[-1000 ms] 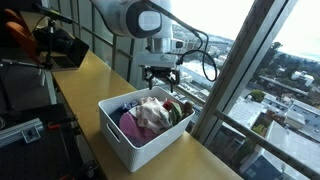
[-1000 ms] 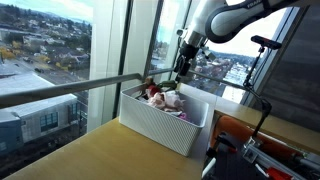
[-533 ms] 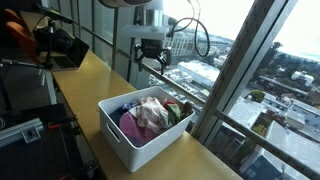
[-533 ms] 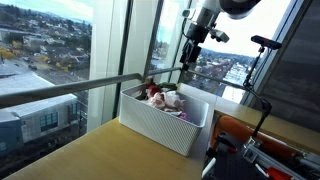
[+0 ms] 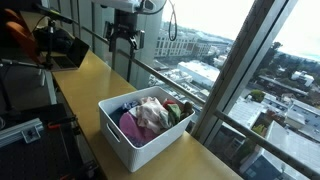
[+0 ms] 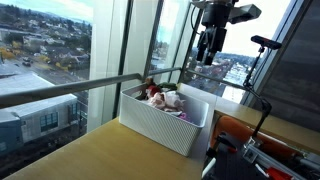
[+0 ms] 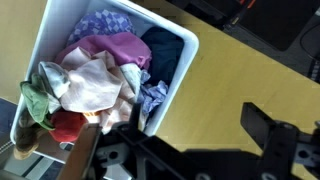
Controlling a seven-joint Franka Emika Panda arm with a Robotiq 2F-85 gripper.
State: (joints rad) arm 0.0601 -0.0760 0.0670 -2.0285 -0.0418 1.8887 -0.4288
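A white plastic basket stands on the wooden counter by the window. It is filled with crumpled clothes in pink, cream, purple, red and dark blue. My gripper hangs high above the counter, well clear of the basket and off to its side. It stands open with nothing between its fingers. In the wrist view the gripper looks down on bare counter beside the basket, with one dark finger over the wood.
Black camera gear and an orange object sit at the counter's far end. Red and black equipment stands close to the basket. A metal window rail and glass run along the counter's edge.
The gripper has risen from just above the clothes and moved sideways away from the basket, staying open and empty throughout.
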